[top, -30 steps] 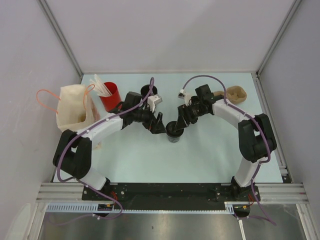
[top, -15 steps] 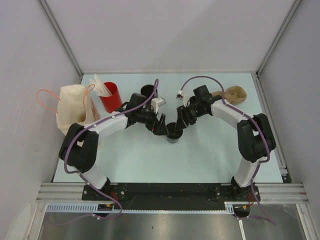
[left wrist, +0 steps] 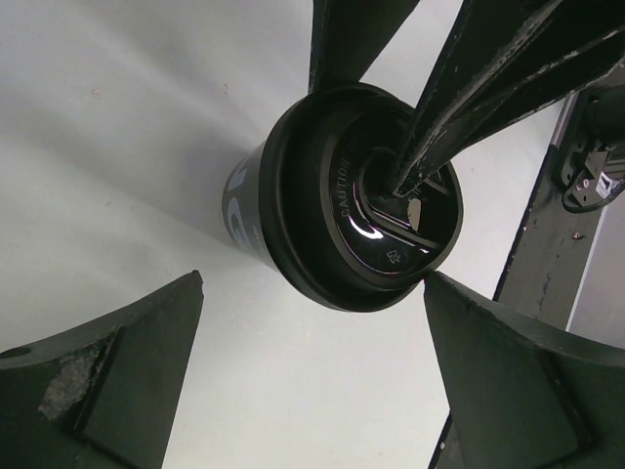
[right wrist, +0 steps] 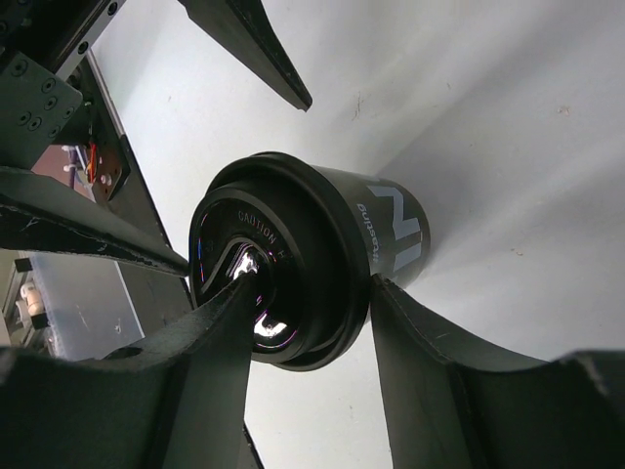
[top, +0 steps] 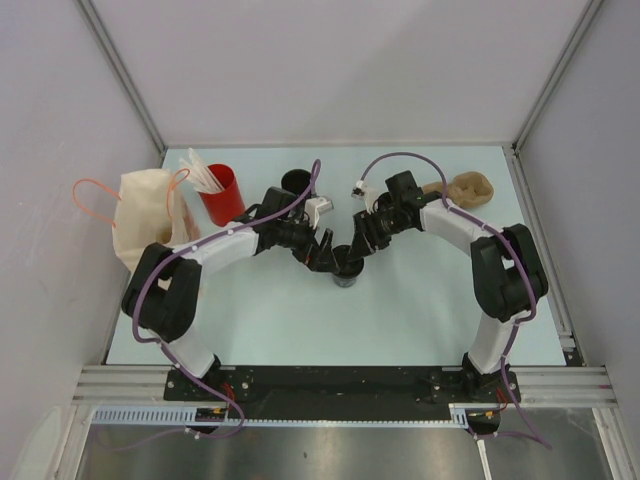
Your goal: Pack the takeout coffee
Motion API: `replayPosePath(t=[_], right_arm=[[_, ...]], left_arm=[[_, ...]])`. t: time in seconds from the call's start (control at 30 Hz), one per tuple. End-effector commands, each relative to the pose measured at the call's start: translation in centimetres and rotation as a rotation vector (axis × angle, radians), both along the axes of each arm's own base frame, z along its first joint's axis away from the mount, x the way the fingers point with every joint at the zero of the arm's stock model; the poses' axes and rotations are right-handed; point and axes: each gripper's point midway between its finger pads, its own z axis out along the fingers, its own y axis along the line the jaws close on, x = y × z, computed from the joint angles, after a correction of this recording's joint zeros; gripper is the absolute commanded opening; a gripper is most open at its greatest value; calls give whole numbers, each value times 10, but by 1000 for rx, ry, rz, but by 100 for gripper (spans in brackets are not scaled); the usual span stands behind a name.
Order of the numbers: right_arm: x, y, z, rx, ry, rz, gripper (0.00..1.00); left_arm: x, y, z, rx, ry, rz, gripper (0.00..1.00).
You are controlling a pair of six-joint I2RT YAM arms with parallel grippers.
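The takeout coffee (top: 347,270) is a black cup with a black lid, standing mid-table. My right gripper (top: 357,250) is shut on its lid rim. In the right wrist view one finger (right wrist: 220,322) presses into the lid's top recess and the other finger (right wrist: 410,332) lies against the outside of the lid and cup (right wrist: 322,264). My left gripper (top: 322,255) is open just left of the cup. In the left wrist view (left wrist: 312,283) the cup (left wrist: 293,225) sits just beyond its spread fingertips, the right tip close to the lid's edge.
A beige bag (top: 145,222) with orange handles stands at the left edge. A red cup with white sticks (top: 220,193) is beside it. A squat black round piece (top: 295,181) sits at the back. A brown holder (top: 472,187) lies back right.
My left gripper has moved a little to the right, closer to the cup. My right gripper stays on the lid; the cup has barely shifted.
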Motion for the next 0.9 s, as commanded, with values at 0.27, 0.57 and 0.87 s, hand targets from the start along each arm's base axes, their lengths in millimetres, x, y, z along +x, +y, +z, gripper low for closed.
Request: replayPosePath(t=[0.27, 0.57, 0.87], right_arm=[[-7, 3, -37, -102, 60, -2, 41], [-6, 2, -43, -125, 54, -7, 41], [-5, 2, -43, -127, 50, -12, 42]], left_arm=[[13, -10, 26, -54, -48, -11, 99], [25, 2, 42, -132, 18, 8, 100], [24, 20, 23, -101, 43, 14, 85]])
